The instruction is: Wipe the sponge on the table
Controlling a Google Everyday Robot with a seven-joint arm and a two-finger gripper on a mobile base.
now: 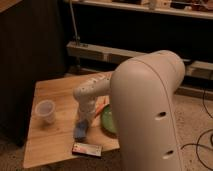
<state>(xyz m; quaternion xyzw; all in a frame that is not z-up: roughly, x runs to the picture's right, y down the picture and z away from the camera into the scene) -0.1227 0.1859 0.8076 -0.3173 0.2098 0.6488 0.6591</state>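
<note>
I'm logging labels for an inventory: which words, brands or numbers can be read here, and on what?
Nothing is legible.
On the flat red-and-white rectangular packet, near the front edge of the light wooden plank table: print too blurred to read.
On the clear plastic cup and the small blue rectangular sponge: no marks seen.
The gripper, right above the sponge: no label seen.

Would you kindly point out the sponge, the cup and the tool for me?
sponge (79, 133): camera view, blue lower end.
cup (46, 111): camera view, clear side wall.
tool (83, 121): camera view, tip, just above the sponge.
</note>
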